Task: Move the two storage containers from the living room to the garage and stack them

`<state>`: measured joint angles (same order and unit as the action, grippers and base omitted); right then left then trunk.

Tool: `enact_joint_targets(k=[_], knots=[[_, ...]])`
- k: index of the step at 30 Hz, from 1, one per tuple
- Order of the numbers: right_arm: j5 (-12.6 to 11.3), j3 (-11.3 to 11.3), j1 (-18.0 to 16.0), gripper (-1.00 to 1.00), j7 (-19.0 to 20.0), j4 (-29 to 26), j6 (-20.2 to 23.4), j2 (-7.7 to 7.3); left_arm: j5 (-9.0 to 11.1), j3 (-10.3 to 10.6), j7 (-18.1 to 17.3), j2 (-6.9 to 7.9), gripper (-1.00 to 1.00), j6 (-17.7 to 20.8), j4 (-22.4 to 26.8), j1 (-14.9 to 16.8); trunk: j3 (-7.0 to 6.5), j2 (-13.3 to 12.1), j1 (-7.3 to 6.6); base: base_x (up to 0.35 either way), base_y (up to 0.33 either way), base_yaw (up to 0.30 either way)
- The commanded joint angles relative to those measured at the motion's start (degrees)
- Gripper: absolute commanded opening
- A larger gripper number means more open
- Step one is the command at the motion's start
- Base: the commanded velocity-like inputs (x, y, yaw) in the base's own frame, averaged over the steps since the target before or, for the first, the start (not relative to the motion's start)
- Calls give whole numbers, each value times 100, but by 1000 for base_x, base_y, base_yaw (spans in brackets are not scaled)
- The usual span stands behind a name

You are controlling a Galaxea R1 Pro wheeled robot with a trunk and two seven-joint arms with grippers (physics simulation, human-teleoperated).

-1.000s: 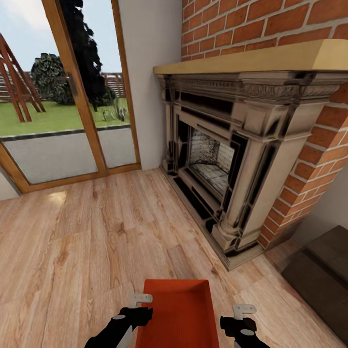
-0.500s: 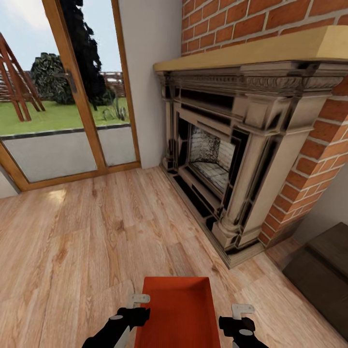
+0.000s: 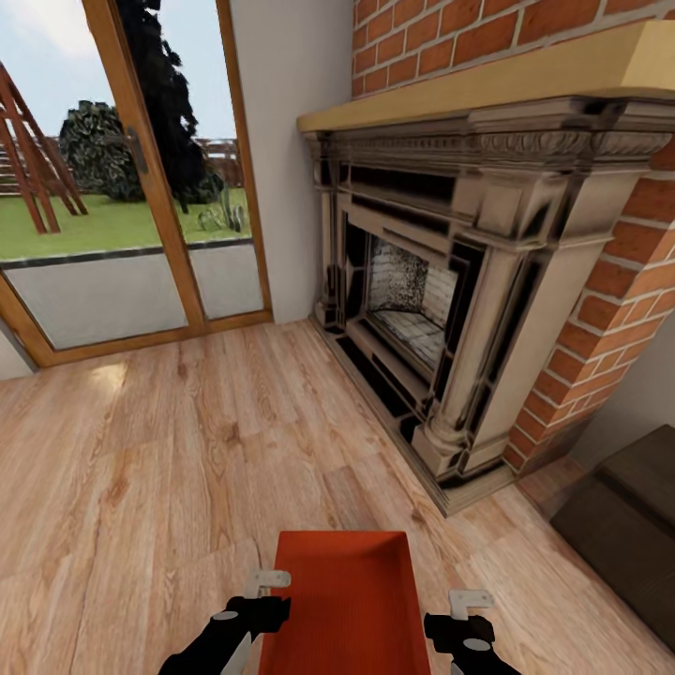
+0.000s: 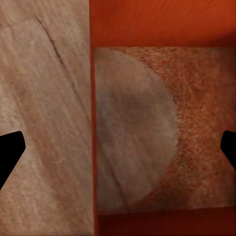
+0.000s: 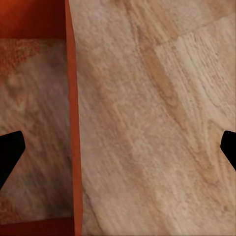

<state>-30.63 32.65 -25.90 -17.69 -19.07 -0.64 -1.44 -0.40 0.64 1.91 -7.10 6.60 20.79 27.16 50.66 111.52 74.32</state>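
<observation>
- One storage container (image 3: pixel 347 600), orange-red and open on top, is at the bottom centre of the head view, above the light wood plank floor (image 3: pixel 169 450) of the living room.
- The left gripper (image 3: pixel 265 594) is at the container's left wall and the right gripper (image 3: pixel 466 614) is near its right wall, both at the bottom edge of the frame.
- In the left wrist view the dark fingertips (image 4: pixel 10 152) stand wide apart at the two sides, and the container's wall (image 4: pixel 92 147) runs between them; I cannot tell if they press on it.
- In the right wrist view the fingertips (image 5: pixel 10 150) are also wide apart, with the container's edge (image 5: pixel 73 147) between them and bare planks beside it.
- A big fireplace (image 3: pixel 441 281) with red brick (image 3: pixel 600 319) around it fills the right half of the head view, close to the container's far right.
- Glass doors (image 3: pixel 112 187) with wood frames are at the upper left; grass and trees show behind.
- A dark low cabinet (image 3: pixel 623 525) is at the lower right corner.
</observation>
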Motion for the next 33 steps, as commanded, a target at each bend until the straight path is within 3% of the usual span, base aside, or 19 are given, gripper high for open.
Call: enact_joint_targets(k=[1, 16, 33], knots=[[-58, 49, -3, 100, -31, -9, -7, -5, -4, 7, 20, -1, 100, 34, 13, 0, 23, 44, 22, 0, 0, 0], [-50, 49, -3, 100, -52, -9, -2, 3, 1, -19, 20, 14, 100, 25, 15, 0, 293, 645, 351, 0, 0, 3], [-40, 49, -3, 100, -32, -9, -6, -5, 4, -28, 20, 16, 100, 25, 22, 0, 605, 1327, 725, 0, 0, 95]])
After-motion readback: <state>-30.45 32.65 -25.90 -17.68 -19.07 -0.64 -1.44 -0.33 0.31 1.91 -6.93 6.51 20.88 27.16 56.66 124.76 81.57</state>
